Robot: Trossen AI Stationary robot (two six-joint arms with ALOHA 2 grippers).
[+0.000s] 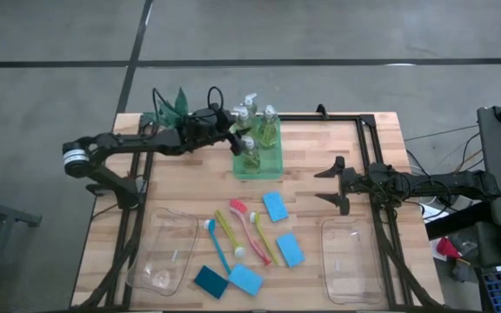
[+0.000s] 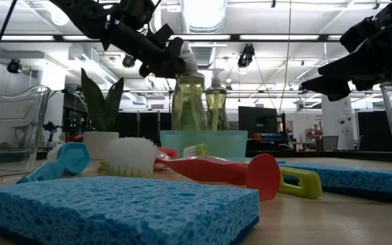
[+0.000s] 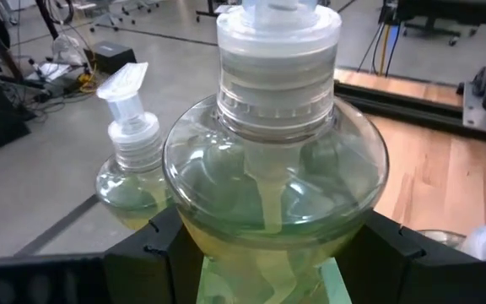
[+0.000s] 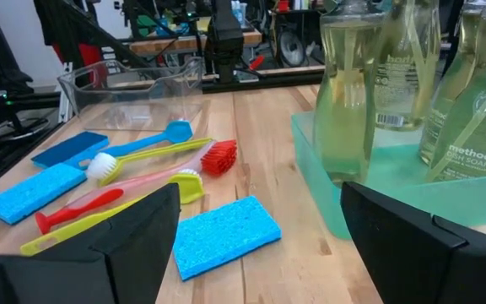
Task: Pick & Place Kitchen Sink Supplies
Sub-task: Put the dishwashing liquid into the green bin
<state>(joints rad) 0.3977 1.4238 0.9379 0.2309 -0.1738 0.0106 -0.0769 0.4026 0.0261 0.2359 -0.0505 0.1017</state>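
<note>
- soap bottle hangs from the left claw over the green tray at the far middle of the surface, with three more bottles packed close beside it.
- left claw is at that bottle's near-left side; the left wrist view shows a dark finger on each flank of the round body, apparently touching, so i read it as closed on the bottle below the pump collar, which is the widest and most stable place to hold.
- bottle base looks to be raised off the tray floor, upright, not tilted.
- tray wall and the neighbouring bottles leave little side room; judgement: straight up is the clean way out, and a sideways drag risks tipping a neighbour.
- plant sits at the far-left corner right by the left arm, so swing room that way is tight.
- sponges and brushes lie loose in the middle near area, spread out, some brushes crossing; all reachable from above.
- clear bins: left bin and right bin at the near edge, both open-topped with free surface around them.
- right claw waits at mid-right, fingers spread wide, holding nothing, pointed toward the tray but well apart from it.
</note>
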